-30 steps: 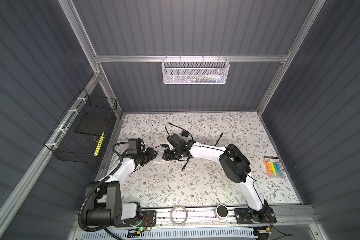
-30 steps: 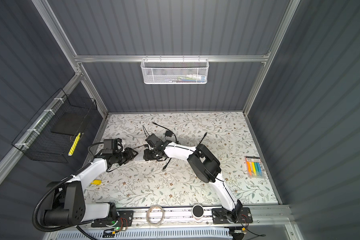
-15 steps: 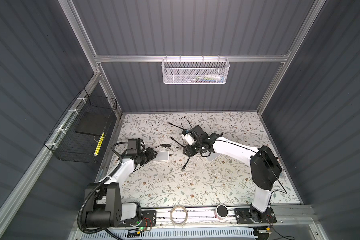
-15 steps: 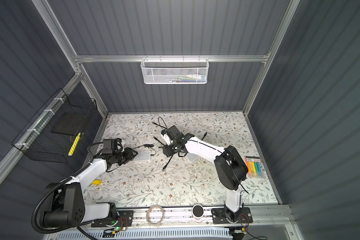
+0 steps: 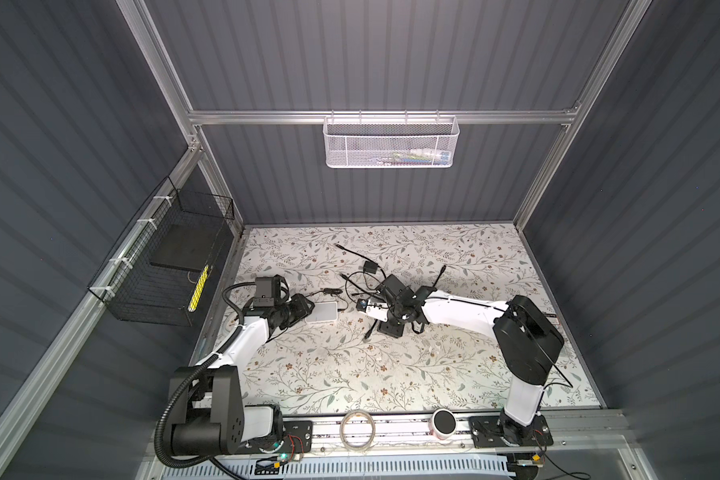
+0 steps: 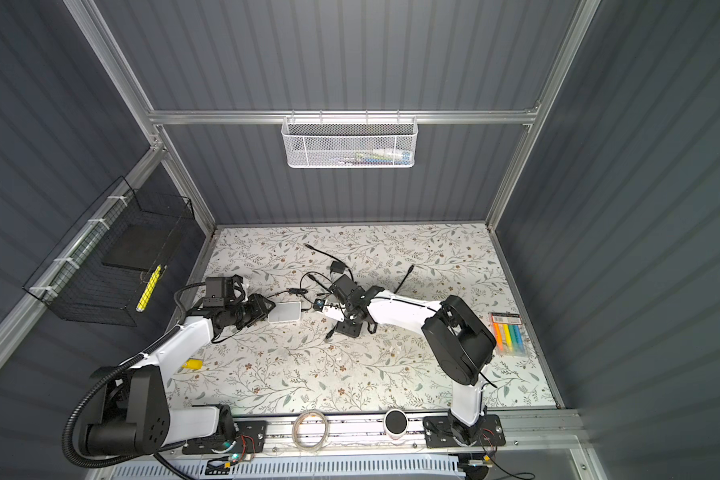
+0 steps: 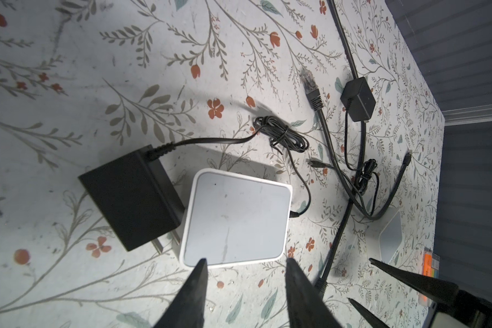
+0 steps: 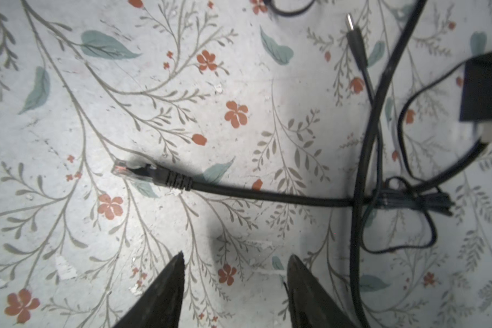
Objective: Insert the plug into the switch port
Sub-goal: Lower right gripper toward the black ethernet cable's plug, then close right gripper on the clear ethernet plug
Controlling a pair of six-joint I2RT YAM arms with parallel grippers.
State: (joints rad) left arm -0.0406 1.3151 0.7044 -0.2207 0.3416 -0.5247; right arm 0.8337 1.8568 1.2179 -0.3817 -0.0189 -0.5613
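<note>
Since neither claw has hold of the plug [image 8: 125, 169] yet, the step in hand looks like the reach for it. Nearest, the right claw [image 8: 236, 258] hangs part open and empty above the counter [image 8: 68, 241], with the plug lying flat just ahead. The left claw [image 7: 246, 259], jaws apart, sets its tips at the near edge of the white switch [image 7: 233, 218], clasping nothing. Next, I judge, the right claw must drop over the plug's ribbed boot, close, then find the port, hidden here. No writing reads on the switch; farther off, the marker pack [image 6: 506, 332] bears a label too small to read.
</note>
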